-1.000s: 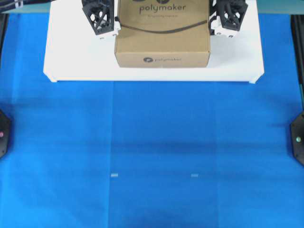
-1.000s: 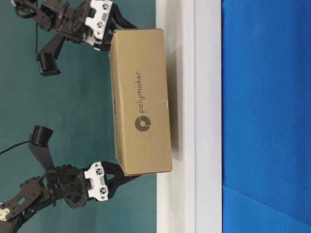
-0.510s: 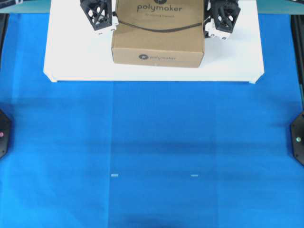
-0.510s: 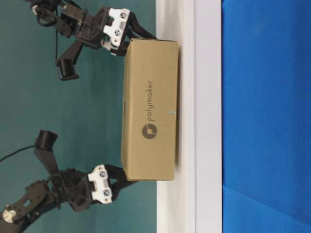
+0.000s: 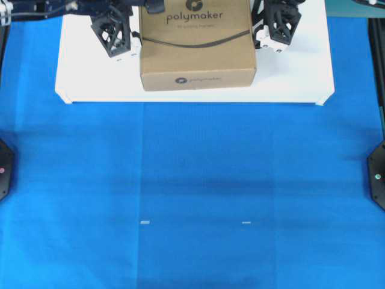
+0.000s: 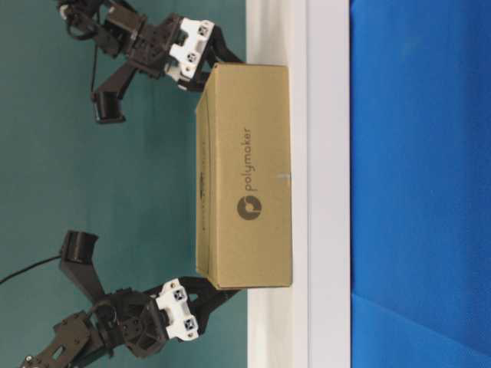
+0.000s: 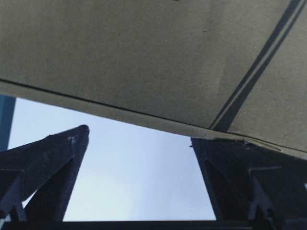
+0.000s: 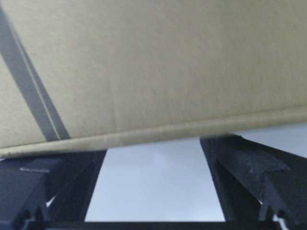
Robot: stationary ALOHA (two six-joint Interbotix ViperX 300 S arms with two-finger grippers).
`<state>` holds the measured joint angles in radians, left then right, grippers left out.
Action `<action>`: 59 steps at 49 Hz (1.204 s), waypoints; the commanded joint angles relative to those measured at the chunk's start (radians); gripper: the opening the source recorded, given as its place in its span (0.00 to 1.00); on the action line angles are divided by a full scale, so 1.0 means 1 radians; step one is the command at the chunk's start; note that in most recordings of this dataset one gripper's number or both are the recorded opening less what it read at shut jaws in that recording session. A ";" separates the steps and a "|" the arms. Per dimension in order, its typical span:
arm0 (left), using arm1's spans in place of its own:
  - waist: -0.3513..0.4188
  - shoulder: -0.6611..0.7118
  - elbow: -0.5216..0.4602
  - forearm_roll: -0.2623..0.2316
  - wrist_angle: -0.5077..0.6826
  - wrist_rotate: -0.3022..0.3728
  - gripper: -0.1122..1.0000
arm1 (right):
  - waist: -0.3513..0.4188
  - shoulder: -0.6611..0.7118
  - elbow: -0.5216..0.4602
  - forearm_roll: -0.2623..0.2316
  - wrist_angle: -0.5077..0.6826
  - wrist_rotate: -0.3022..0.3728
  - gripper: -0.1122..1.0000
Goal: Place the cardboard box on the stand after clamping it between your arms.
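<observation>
The brown cardboard box point(image 5: 197, 45), printed "polymaker", lies flat on the middle of the white stand point(image 5: 90, 78). In the table-level view the box point(image 6: 245, 176) meets the stand's top point(image 6: 326, 77). My left gripper point(image 5: 123, 39) is open beside the box's left side, a small gap away. In its wrist view point(image 7: 140, 136) one fingertip is free and the other is at the box's edge point(image 7: 144, 57). My right gripper point(image 5: 267, 30) is open against the box's right side. Both its fingertips reach under the box edge point(image 8: 168, 62) in its wrist view point(image 8: 153, 148).
A blue cloth point(image 5: 192, 180) covers the table in front of the stand, with two small pale marks point(image 5: 144, 222) on it. Black arm bases sit at the left point(image 5: 3, 168) and right point(image 5: 376, 177) edges. The stand's front edge runs just ahead of the box.
The box has come down onto the stand and shifted slightly forward. My left gripper has drawn outward from the box's side. My right gripper stays close to the box.
</observation>
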<state>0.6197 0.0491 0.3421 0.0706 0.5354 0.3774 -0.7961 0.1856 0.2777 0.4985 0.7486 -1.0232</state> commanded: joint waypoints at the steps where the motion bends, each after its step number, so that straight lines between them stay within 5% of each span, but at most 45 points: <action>1: -0.020 0.002 -0.011 -0.015 -0.034 0.015 0.87 | 0.000 -0.046 -0.018 0.032 -0.014 0.018 0.99; 25: 0.087 -0.041 0.012 -0.015 -0.014 0.098 0.87 | -0.063 -0.152 0.107 0.025 -0.020 0.043 0.99; 38: 0.101 -0.089 0.029 -0.015 0.104 0.092 0.87 | -0.107 -0.218 0.140 0.028 -0.005 0.049 0.99; 52: 0.077 -0.364 0.179 -0.017 0.043 0.069 0.87 | -0.098 -0.457 0.256 0.123 -0.029 0.071 0.99; 59: -0.012 -0.454 0.244 -0.017 -0.054 0.066 0.87 | -0.060 -0.546 0.314 0.164 -0.043 0.078 0.99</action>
<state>0.6611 -0.3559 0.5752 0.0552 0.5262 0.4464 -0.8790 -0.3007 0.5783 0.6335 0.7164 -0.9557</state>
